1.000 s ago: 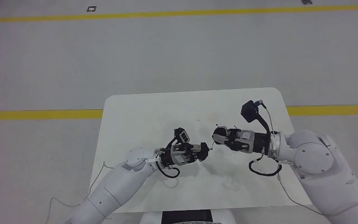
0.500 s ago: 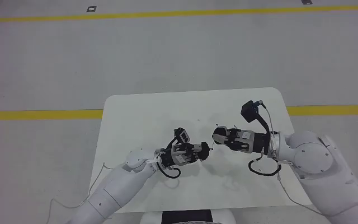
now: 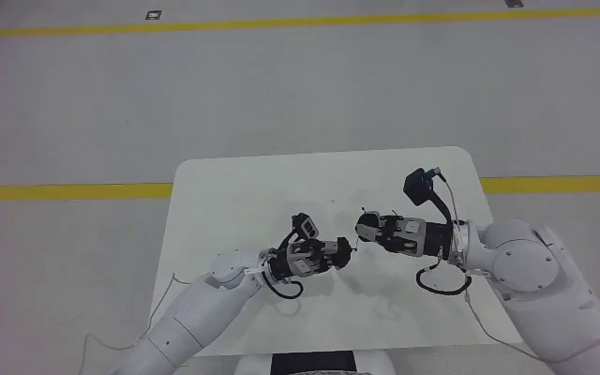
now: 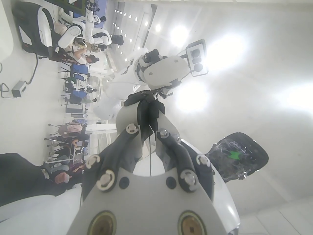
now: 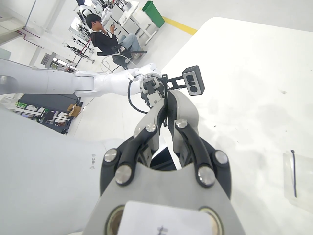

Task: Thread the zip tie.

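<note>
We see the left gripper (image 3: 343,251) and the right gripper (image 3: 362,226) each clenched on its own thin black zip tie (image 5: 166,94), held above the table (image 3: 234,187) between them.

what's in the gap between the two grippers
A thin black plastic zip tie, pinched in the right gripper, reaches to the left gripper; the right wrist view shows it.
</note>
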